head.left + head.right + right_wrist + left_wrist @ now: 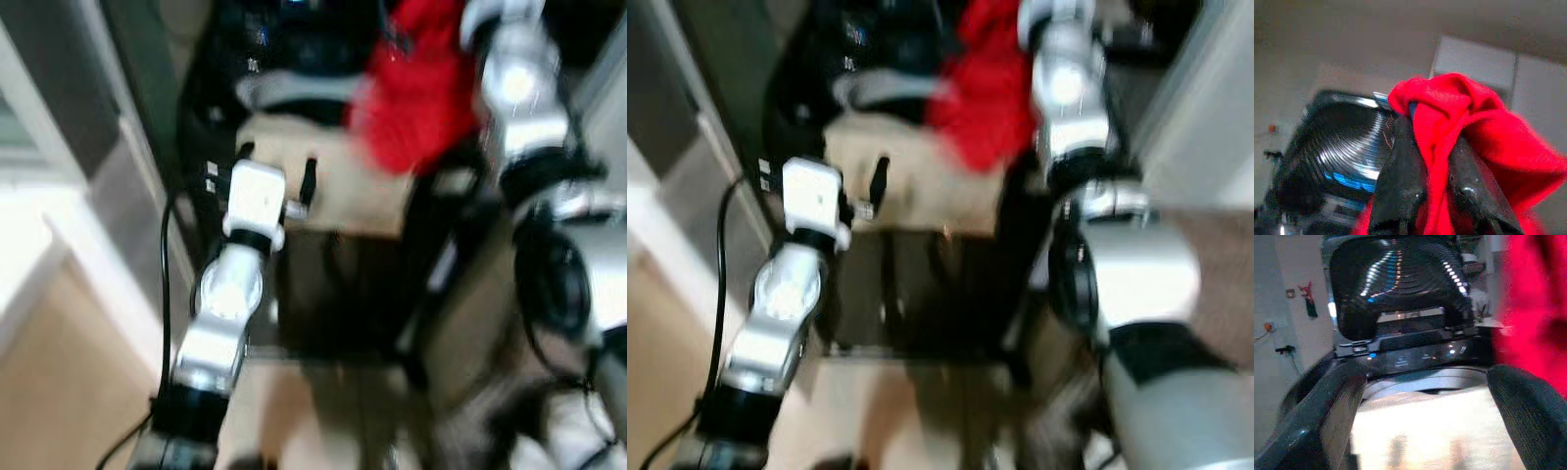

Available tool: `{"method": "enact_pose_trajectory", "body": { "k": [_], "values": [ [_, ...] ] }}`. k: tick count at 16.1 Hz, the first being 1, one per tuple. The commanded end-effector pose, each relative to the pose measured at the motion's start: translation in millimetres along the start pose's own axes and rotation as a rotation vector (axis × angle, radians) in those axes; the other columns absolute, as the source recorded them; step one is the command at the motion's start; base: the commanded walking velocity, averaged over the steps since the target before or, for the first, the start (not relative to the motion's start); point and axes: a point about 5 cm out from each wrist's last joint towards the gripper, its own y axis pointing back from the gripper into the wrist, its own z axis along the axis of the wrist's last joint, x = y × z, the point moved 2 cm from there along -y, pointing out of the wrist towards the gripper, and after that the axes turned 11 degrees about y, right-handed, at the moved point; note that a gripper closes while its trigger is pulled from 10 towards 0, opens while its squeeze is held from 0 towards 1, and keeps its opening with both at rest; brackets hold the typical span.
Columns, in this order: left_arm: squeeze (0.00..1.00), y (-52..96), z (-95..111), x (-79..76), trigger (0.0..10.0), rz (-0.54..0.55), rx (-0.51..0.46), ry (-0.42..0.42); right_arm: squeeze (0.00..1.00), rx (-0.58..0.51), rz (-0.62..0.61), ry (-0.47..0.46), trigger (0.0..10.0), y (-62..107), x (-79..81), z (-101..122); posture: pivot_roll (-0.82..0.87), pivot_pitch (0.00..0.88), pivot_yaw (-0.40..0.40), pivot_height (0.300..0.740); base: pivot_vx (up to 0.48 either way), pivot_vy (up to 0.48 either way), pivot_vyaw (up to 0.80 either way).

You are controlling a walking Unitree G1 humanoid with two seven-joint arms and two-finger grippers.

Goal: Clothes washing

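A red garment hangs from my right gripper, which is shut on it and held high over the front of a black top-loading washing machine whose lid stands raised. In the right wrist view the red cloth is pinched between the two black fingers and drapes over them. My left gripper is open and empty, its fingers spread wide, reaching toward the machine over a beige surface. The head views are blurred.
A white door frame or wall runs along my left, with a black cable hanging beside my left arm. The washing machine's dark front sits below the beige surface. A pale wall is at my right.
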Motion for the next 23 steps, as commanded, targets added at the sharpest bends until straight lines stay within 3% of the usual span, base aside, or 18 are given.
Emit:
{"method": "enact_pose_trajectory", "body": {
  "k": [1,3,8,11,13,14,15,17,18,20,21,22,23],
  "values": [
    [0.0,-1.4,5.0,2.0,10.0,0.002,-0.022,0.0,0.0,0.034,0.005,0.016,10.0,-4.3,-0.6,0.4,0.08,0.0,-0.038,0.74,0.48,0.0,0.0],
    [0.0,-1.2,7.7,0.7,10.0,-0.003,-0.034,-0.003,0.0,0.084,0.003,-0.005,10.0,-6.2,1.5,-2.2,0.09,0.0,-0.039,0.74,0.48,0.0,0.0],
    [0.0,-2.1,13.7,-4.7,10.0,-0.037,-0.057,-0.037,0.0,0.185,-0.025,0.054,10.0,-6.5,4.9,-10.7,0.09,0.0,-0.038,0.74,0.48,0.0,0.0],
    [0.0,-1.4,22.0,-8.9,10.0,-0.048,-0.104,-0.012,0.0,0.317,0.058,-0.076,10.0,2.9,26.6,-28.2,0.1,0.0,-0.036,0.74,0.151,0.0,0.0],
    [0.0,-2.6,30.2,-11.4,10.0,-0.058,-0.128,-0.023,0.0,0.544,0.143,-0.194,10.0,32.8,55.3,-65.7,0.11,0.0,-0.047,0.74,0.0,0.0,0.0],
    [0.0,-3.2,34.2,-12.7,10.0,-0.064,-0.138,-0.029,0.0,0.59,0.172,-0.214,10.0,41.5,62.8,-73.9,0.11,0.0,-0.047,0.74,0.0,0.0,0.0],
    [0.0,-8.8,66.4,-16.5,10.0,-0.11,-0.238,-0.046,0.0,0.672,0.183,-0.203,10.0,61.6,71.4,-92.7,0.13,0.0,-0.057,0.74,0.0,0.0,0.0],
    [0.0,-15.2,113.2,-15.8,10.0,-0.167,-0.385,-0.031,0.0,0.762,0.161,-0.191,10.0,82.9,74.3,-112.4,0.15,0.001,-0.067,0.74,0.0,0.0,0.0],
    [0.0,-12.7,130.6,-20.5,10.0,-0.21,-0.461,-0.075,0.0,0.799,0.172,-0.163,10.0,92.9,75.3,-120.9,0.15,0.003,-0.072,0.74,0.0,0.0,0.0],
    [0.0,-8.9,136.6,-26.2,10.0,-0.235,-0.485,-0.078,0.0,0.83,0.181,-0.165,10.0,100.2,77.1,-126.5,0.16,0.006,-0.078,0.74,0.0,0.0,0.0],
    [0.0,-7.2,140.4,-29.4,10.0,-0.252,-0.495,-0.069,0.22,0.859,0.212,-0.187,10.0,106.7,82.3,-129.9,0.17,0.007,-0.079,0.74,0.0,0.0,0.0],
    [0.0,-6.0,145.2,-31.3,10.0,-0.266,-0.509,-0.064,0.96,0.885,0.235,-0.204,10.0,112.2,86.5,-132.6,0.17,0.007,-0.079,0.74,0.0,0.0,0.0],
    [0.0,-5.3,150.8,-32.8,10.0,-0.292,-0.517,-0.065,1.0,0.882,0.265,-0.248,10.0,113.7,93.6,-130.7,0.16,0.006,-0.077,0.74,0.0,0.0,0.0]
  ]
}}
